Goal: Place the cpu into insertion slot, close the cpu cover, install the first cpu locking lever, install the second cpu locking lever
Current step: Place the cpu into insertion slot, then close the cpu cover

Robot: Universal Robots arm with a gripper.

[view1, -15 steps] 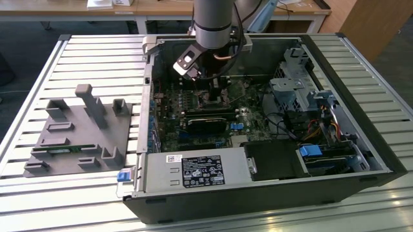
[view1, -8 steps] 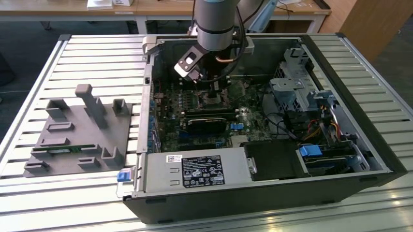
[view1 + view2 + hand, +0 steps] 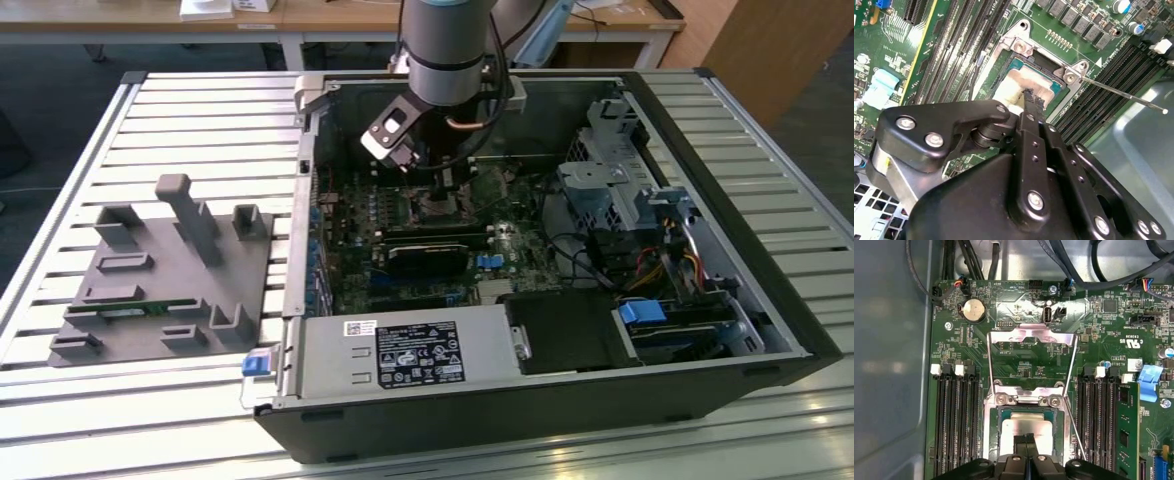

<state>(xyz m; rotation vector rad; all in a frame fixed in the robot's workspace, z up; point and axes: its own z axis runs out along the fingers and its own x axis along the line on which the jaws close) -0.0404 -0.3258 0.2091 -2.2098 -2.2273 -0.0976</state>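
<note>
1. Tool (image 3: 1026, 440): clenched, fingers pressed together with nothing seen between them. The tip sits on or just above the cpu.
2. Cpu (image 3: 1011, 435): lies flat inside the insertion slot (image 3: 1026, 413), silver top up.
3. Cpu cover (image 3: 1031, 332): raised open on its hinge at the slot's edge. One locking lever (image 3: 1119, 92) juts out free.
4. Risk, as judged: a sideways drag of the tip could skew the chip in its seat and damage contacts. The open cover could drop onto the tool.
5. Setting: open computer case (image 3: 747, 330) on a slatted metal counter (image 3: 200, 110). A grey parts fixture (image 3: 160, 280) is on the exterior view's left, with a wooden desk (image 3: 334, 20) behind.
</note>
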